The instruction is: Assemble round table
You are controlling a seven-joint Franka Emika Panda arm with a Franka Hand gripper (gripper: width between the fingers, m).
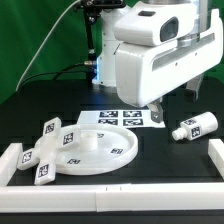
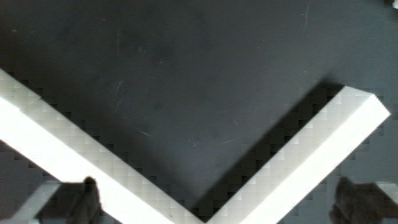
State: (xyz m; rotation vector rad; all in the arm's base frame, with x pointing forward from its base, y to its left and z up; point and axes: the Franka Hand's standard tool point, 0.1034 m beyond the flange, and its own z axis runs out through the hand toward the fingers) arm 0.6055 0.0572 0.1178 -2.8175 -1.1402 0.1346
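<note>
The wide rimmed round disc (image 1: 96,153) lies flat on the black table near the front. The flat-armed piece (image 1: 48,138) rests partly on its rim on the exterior view's left, with tags on its arms. The short thick cylinder (image 1: 193,127) lies on its side at the exterior view's right. My gripper (image 1: 157,114) hangs above the table between the disc and the cylinder and touches neither. In the wrist view the gripper (image 2: 217,206) is open and empty. Its dark fingertips (image 2: 71,204) stand far apart at the frame's edge. The black table shows in the wrist view.
The marker board (image 1: 121,118) lies behind the disc. Long white border rails run along the front (image 1: 110,196), the exterior view's left (image 1: 12,156) and right (image 1: 214,156). In the wrist view two rails (image 2: 71,140) meet in a corner on the black table.
</note>
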